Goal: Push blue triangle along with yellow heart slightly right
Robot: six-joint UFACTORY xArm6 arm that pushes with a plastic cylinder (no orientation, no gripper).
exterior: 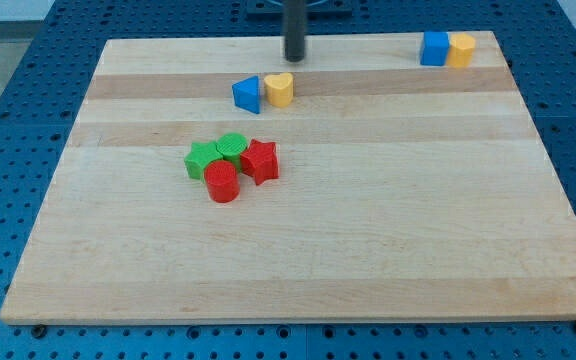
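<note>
The blue triangle (247, 94) lies on the wooden board (368, 250) near the view's top, left of centre. The yellow heart (280, 89) is just off its right side. My tip (295, 59) is a dark rod end just above and slightly right of the yellow heart, near the board's top edge, a short gap away from it and touching neither block.
A cluster sits below the pair: a green block (202, 160), a green round block (232, 147), a red star (260, 161) and a red cylinder (222, 183). A blue cube (433, 48) and a yellow block (460, 50) touch at the top right corner.
</note>
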